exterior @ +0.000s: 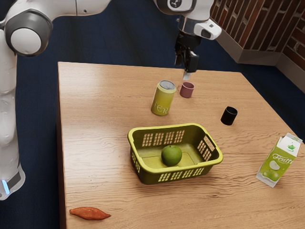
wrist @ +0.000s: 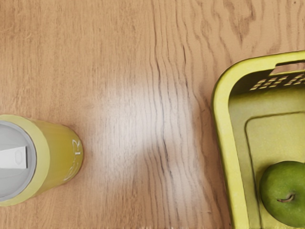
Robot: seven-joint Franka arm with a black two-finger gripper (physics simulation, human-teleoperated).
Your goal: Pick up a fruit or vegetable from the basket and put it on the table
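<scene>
Gripper empty, fingers apart, raised near mug. Exterior-view clock from gripper: can at seven, basket at six; green apple inside, on basket floor. Step looks like reaching for apple. Best: travel high toward six, clearing can, centre over apple, drop straight between walls, close evenly on its sides; round, may roll if caught off-centre. Lift well above rim before moving out to table.
</scene>
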